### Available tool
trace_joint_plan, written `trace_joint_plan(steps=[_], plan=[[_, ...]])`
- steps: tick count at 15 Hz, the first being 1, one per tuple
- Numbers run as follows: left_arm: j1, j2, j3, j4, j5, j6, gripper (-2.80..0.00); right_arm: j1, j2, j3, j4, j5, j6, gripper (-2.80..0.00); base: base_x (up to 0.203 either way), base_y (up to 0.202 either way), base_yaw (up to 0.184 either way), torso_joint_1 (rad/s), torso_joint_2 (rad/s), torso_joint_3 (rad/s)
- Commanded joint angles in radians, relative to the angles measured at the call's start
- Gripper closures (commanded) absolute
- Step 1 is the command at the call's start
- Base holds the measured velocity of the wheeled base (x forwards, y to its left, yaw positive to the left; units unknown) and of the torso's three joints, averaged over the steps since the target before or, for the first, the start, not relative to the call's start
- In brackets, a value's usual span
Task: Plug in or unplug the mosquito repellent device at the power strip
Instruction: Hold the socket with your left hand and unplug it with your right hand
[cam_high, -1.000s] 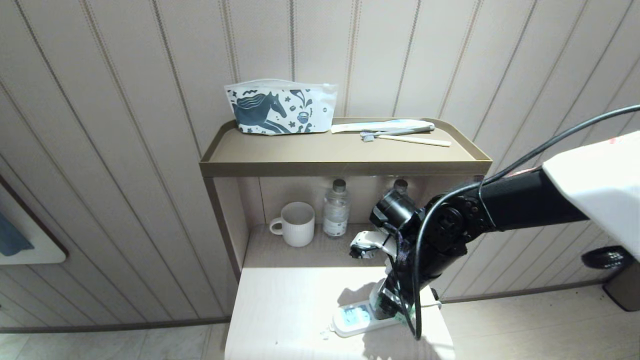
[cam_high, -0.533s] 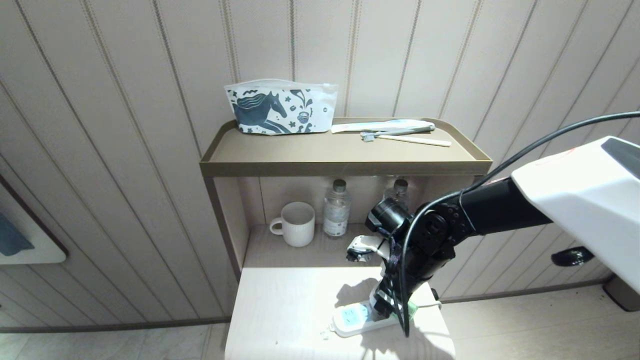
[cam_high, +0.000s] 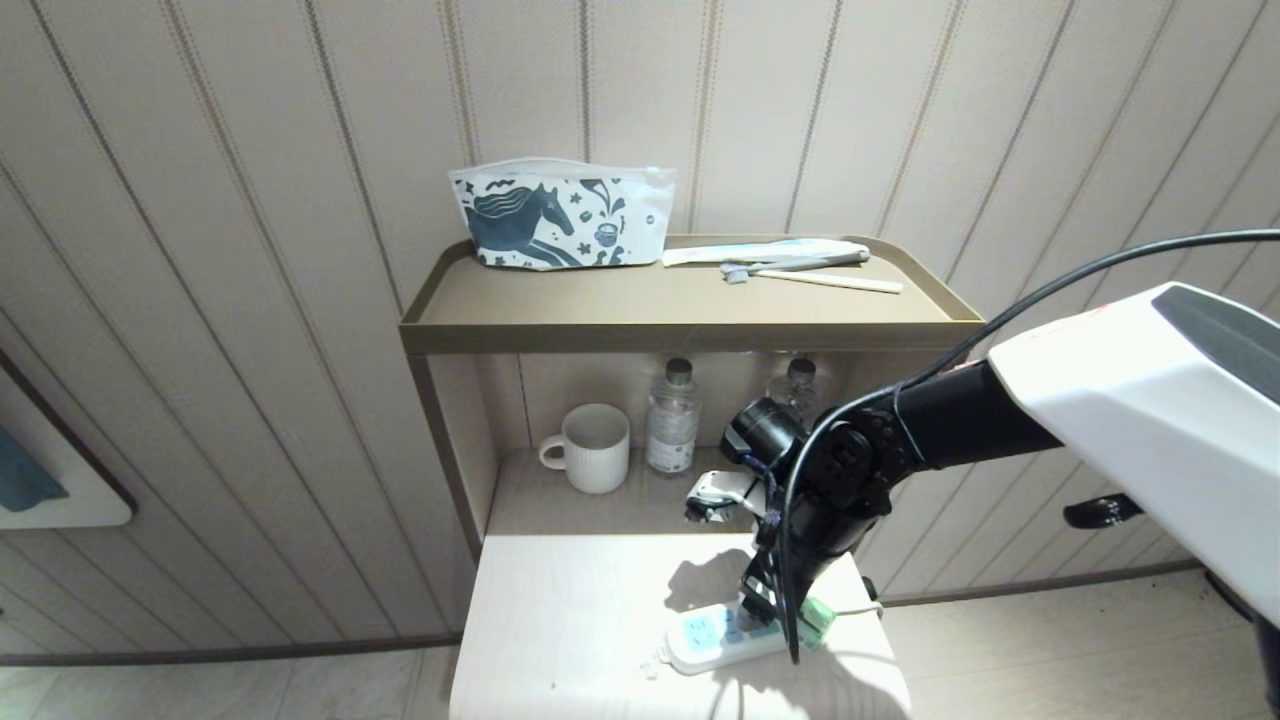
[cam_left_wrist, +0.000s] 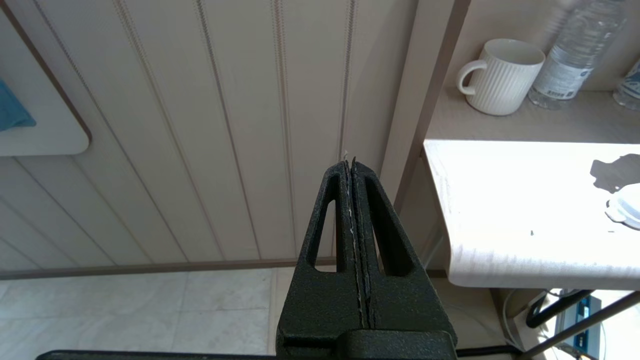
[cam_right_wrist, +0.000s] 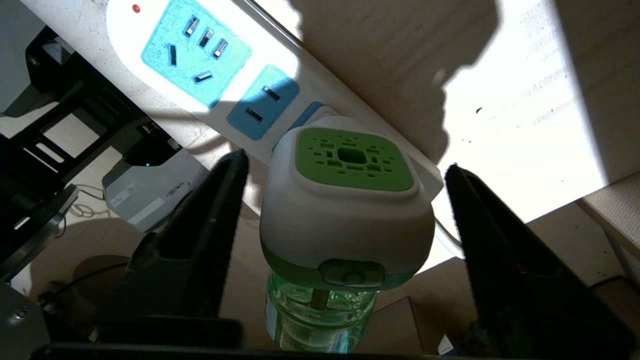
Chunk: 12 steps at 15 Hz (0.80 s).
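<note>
While the mosquito repellent device (cam_right_wrist: 345, 200) is seated in the power strip (cam_right_wrist: 200, 55) at the bench's (cam_high: 580, 620) front right edge, the right gripper (cam_right_wrist: 345, 200) is held around it, fingers (cam_right_wrist: 200, 235) spread and apart from its body. The left gripper (cam_left_wrist: 352, 165) is parked beside the bench's left edge, fingers pressed together.

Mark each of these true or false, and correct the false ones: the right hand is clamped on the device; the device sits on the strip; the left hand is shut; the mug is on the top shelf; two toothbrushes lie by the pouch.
1. False: the right hand is open, its fingers on either side of the device and clear of it.
2. True: it sits on the strip.
3. True: the left hand is shut.
4. False: the mug stands under the top shelf.
5. True: toothbrushes, pouch.
</note>
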Motion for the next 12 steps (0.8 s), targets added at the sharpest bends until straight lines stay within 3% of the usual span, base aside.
trace_joint_plan(steps=[1, 8, 10, 12], plan=[[0.0, 0.001, 0.0, 0.0, 0.0, 0.0, 0.0, 0.001, 0.003, 0.004, 0.003, -0.004, -0.011, 0.0, 0.0, 0.0, 0.0, 0.0, 0.0, 0.0], [0.001, 0.0, 0.0, -0.001, 0.0, 0.002, 0.0, 0.001, 0.005, 0.008, 0.003, -0.005, -0.005, 0.0, 0.0, 0.0, 0.0, 0.0, 0.0, 0.0], [0.002, -0.002, -0.007, 0.004, -0.003, 0.028, 0.0, -0.001, 0.005, 0.004, 0.001, -0.005, -0.005, 0.0, 0.0, 0.0, 0.0, 0.0, 0.0, 0.0], [0.001, 0.028, -0.093, -0.001, -0.011, -0.014, 0.0, 0.001, 0.003, 0.002, 0.001, -0.005, -0.004, 0.0, 0.0, 0.0, 0.0, 0.0, 0.0, 0.0]])
